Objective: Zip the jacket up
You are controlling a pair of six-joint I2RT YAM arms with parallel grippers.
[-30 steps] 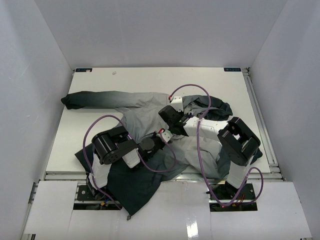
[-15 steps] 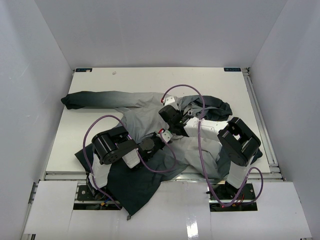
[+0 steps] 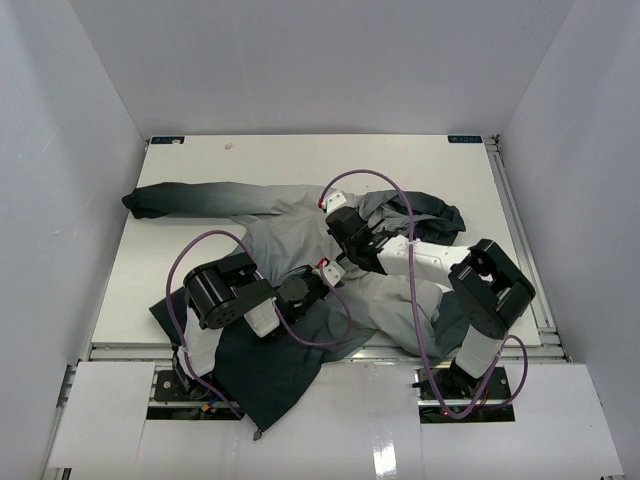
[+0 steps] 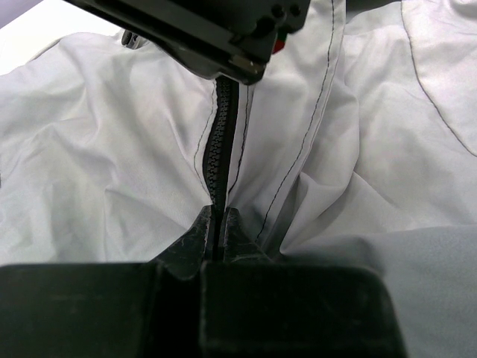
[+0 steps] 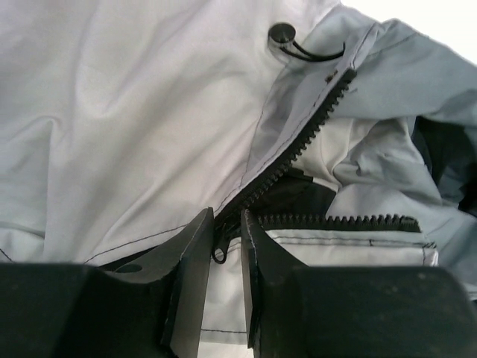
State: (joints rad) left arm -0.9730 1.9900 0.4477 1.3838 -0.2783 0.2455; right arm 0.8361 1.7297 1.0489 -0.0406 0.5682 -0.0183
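Observation:
The jacket (image 3: 285,235) lies spread on the white table, light grey with dark hem and hood. My left gripper (image 4: 218,220) is shut on the closed zipper (image 4: 222,134) low on the jacket's front; in the top view the left gripper (image 3: 325,272) sits mid-jacket. Farther up, my right gripper (image 5: 227,216) stands slightly open around the zipper pull (image 5: 220,250), whose small ring hangs loose beside the left finger. Beyond the pull the two rows of zipper teeth (image 5: 313,130) part over mostly pale fabric. In the top view the right gripper (image 3: 338,222) is near the collar.
A cord toggle (image 5: 282,33) lies by the collar. One sleeve (image 3: 190,198) stretches to the left across the table (image 3: 200,160). The dark hem (image 3: 270,385) hangs over the near edge. Purple cables (image 3: 190,260) loop above both arms. White walls enclose three sides.
My right gripper has turned nearly in place and its jaws have parted. The right arm's elbow swung right. The left gripper has stayed put.

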